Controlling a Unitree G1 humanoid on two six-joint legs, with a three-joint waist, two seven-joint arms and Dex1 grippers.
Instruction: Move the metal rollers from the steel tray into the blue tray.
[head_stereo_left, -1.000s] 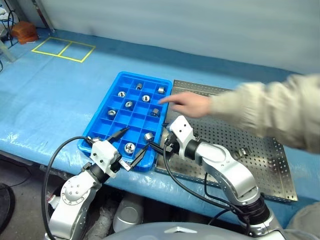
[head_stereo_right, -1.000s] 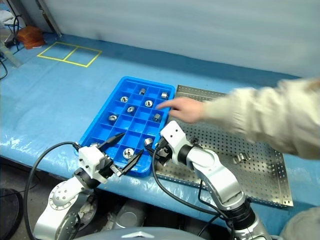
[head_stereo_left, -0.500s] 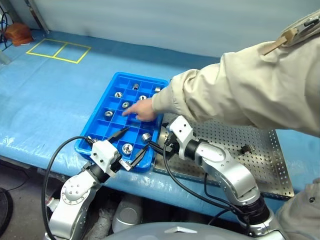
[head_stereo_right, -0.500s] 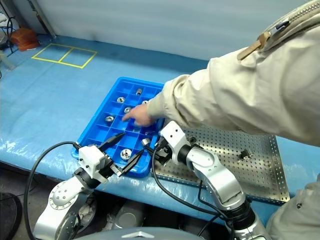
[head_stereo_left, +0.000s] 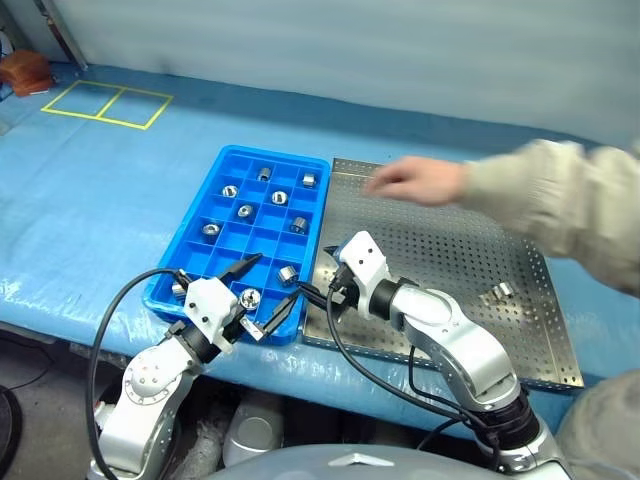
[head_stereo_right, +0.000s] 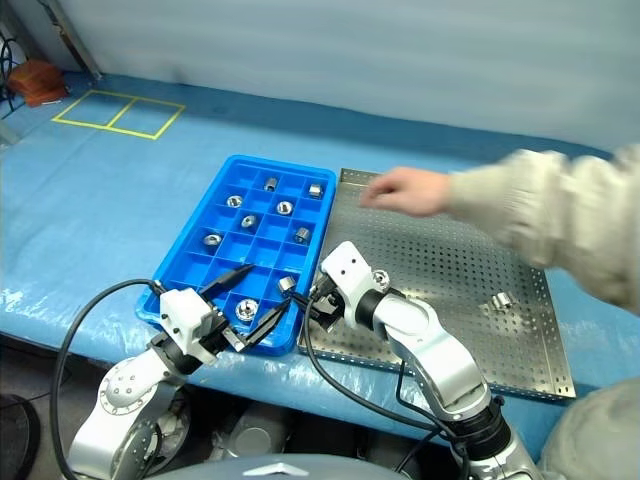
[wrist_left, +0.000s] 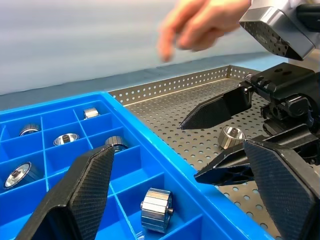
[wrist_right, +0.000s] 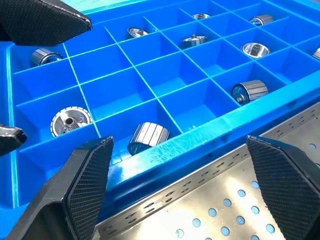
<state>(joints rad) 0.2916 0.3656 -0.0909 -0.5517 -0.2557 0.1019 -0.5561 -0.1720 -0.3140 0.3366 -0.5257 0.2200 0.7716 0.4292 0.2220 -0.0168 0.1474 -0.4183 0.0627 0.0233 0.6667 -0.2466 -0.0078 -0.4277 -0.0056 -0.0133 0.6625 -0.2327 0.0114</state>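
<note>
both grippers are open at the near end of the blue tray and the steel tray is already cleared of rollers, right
Not cleared. The left eye view shows a metal roller lying on the steel tray near its right edge. The rest holds: the left gripper and right gripper are open at the blue tray's near end.

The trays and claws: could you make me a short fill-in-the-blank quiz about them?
1. Most metal rollers sit in the ____ tray.
2. Both the left claw and the right claw are ____.
3. A person's ____ hovers over the steel tray.

Missing words: blue; open; hand
</note>
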